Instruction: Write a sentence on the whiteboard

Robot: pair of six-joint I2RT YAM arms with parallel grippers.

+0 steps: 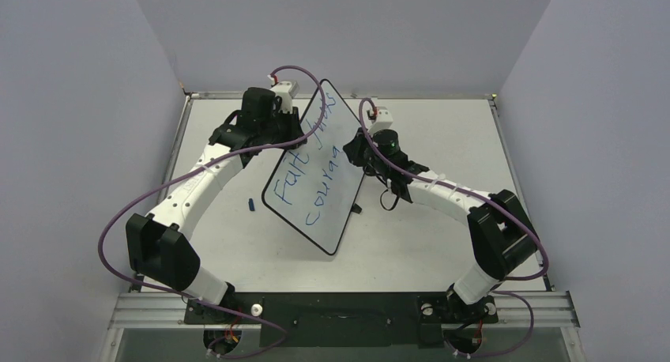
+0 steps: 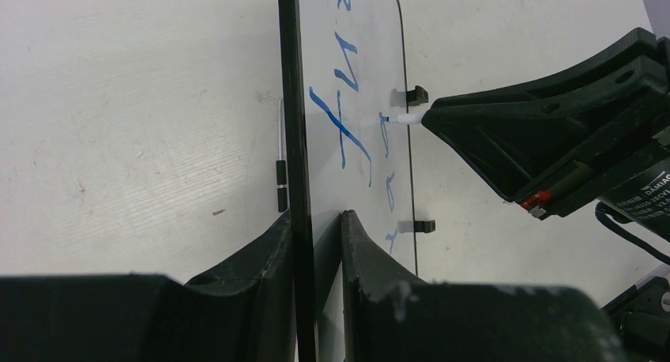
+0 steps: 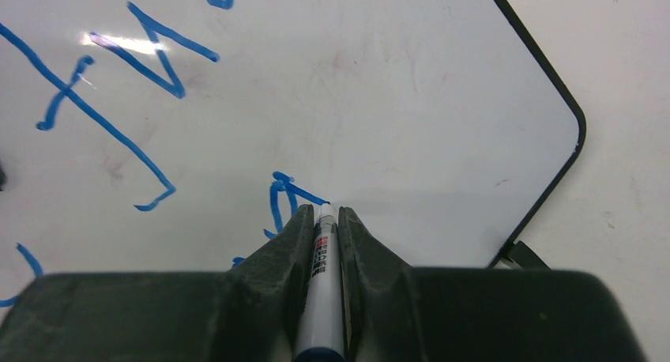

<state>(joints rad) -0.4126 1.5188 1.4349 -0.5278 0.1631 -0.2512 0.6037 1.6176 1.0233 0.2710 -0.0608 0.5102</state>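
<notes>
Whiteboard [image 1: 344, 206] stands propped mid-table, left gripper [image 2: 316, 220] clamped on its frame edge. Right gripper [image 3: 324, 213] is closed on marker [image 3: 321, 299], tip touching the board at the end of the sentence [image 1: 308, 172]. I judge remaining strokes run rightward, toward the bare rounded corner.

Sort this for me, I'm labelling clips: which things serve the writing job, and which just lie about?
In use: flat white black-framed whiteboard, blue handwritten sentence, white marker pen, left gripper, right gripper.
Lying about: small blue piece, perhaps a cap.
</notes>
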